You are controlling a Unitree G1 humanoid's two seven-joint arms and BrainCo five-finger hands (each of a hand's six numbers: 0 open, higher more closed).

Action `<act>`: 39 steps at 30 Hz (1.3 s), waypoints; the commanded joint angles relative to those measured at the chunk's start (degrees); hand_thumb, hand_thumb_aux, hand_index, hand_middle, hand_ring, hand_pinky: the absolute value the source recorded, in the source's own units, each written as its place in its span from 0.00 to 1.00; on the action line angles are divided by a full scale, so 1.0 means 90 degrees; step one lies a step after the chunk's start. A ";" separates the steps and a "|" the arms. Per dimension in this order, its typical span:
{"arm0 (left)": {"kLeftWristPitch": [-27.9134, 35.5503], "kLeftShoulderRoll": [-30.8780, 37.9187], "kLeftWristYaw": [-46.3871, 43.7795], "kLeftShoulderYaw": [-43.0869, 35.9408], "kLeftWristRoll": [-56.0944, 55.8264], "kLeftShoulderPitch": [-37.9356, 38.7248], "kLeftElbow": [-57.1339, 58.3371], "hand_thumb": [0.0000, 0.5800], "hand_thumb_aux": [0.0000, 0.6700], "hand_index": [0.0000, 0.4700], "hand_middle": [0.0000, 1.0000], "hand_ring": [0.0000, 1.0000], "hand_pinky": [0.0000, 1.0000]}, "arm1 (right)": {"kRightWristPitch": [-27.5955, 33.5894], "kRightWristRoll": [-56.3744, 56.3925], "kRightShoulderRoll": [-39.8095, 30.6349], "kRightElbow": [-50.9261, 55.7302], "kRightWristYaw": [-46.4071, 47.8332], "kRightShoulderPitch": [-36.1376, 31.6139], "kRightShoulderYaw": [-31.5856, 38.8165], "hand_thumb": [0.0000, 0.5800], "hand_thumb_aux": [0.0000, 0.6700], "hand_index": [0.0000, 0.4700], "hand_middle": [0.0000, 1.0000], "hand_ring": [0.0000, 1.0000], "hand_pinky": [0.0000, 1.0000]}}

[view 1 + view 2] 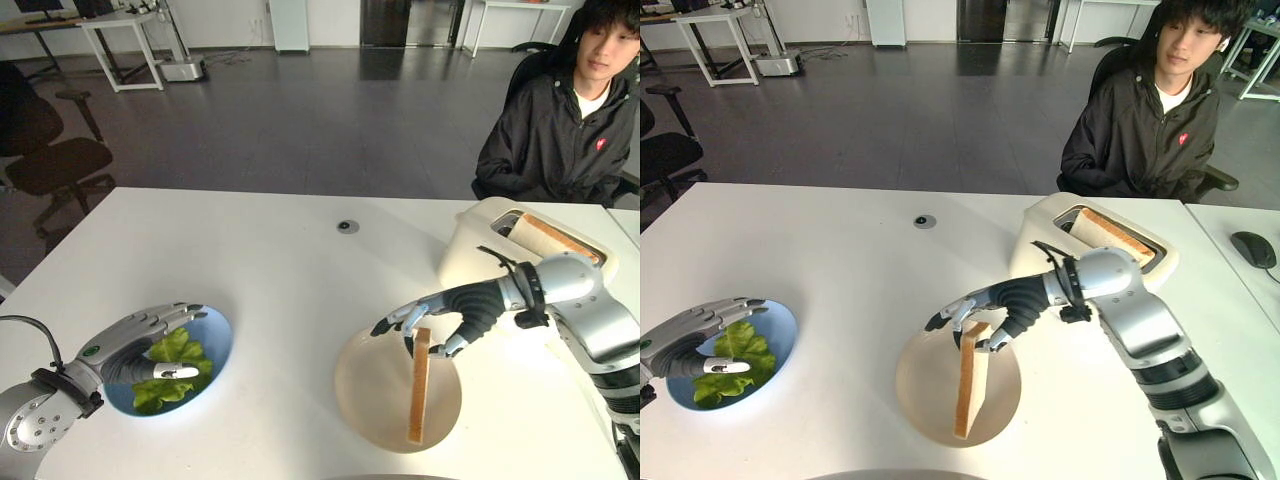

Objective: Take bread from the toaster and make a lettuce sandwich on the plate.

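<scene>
Where the round beige plate (362,390) sits on the white table (270,270) in front of the robot, the toasted slice of bread (419,395) is held on edge. Its lower end is in the air above the plate and its upper end is pinched in the right hand (468,312), which closes on the top of the slice from both sides. Just behind that hand, at the table's right rear, is the cream-coloured plastic toaster (468,255), with a second slice of bread (560,238) in its slot (its upper edge above the rim). Well apart to the left, the shallow blue bowl (222,340) holds the green lettuce leaves (178,352). The left hand (130,345) lies over the bowl and just above the leaves; it is open and does not grip them. A small round metal disc (347,227) is set in the tabletop near the far edge.
</scene>
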 commanded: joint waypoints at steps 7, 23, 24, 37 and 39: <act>0.0550 0.0652 0.1271 -0.0592 0.1607 -0.0052 0.0405 0.00 0.00 0.00 0.00 0.00 0.00 | -0.0470 -0.1408 0.0703 0.0434 -0.0567 -0.0363 0.0844 1.00 1.00 1.00 0.00 0.00 0.00; 0.1181 0.0993 0.1994 -0.2042 0.2158 -0.0207 0.0578 0.84 0.60 0.60 0.00 0.00 0.00 | -0.0541 -0.1583 0.0912 0.0213 -0.0988 -0.0257 0.0730 0.00 0.00 0.00 0.00 0.00 0.00; 0.1200 0.1008 0.2026 -0.2133 0.2177 -0.0242 0.0650 0.87 0.64 0.64 0.00 0.00 0.00 | -0.0541 -0.1563 0.0909 0.0207 -0.1003 -0.0251 0.0695 0.00 0.00 0.00 0.00 0.00 0.00; 0.0945 0.1322 0.2479 -0.2182 0.1599 -0.0036 0.0310 1.00 1.00 1.00 0.00 0.00 0.00 | -0.0997 -0.1347 0.0514 -0.0124 -0.1371 0.0381 -0.0275 0.00 0.00 0.00 0.00 0.00 0.00; 0.0863 0.1363 0.2532 -0.2042 0.1504 0.0036 0.0125 1.00 1.00 1.00 0.00 0.00 0.00 | -0.1264 -0.1390 0.0389 -0.0215 -0.1423 0.0611 -0.0397 0.00 0.00 0.00 0.00 0.00 0.00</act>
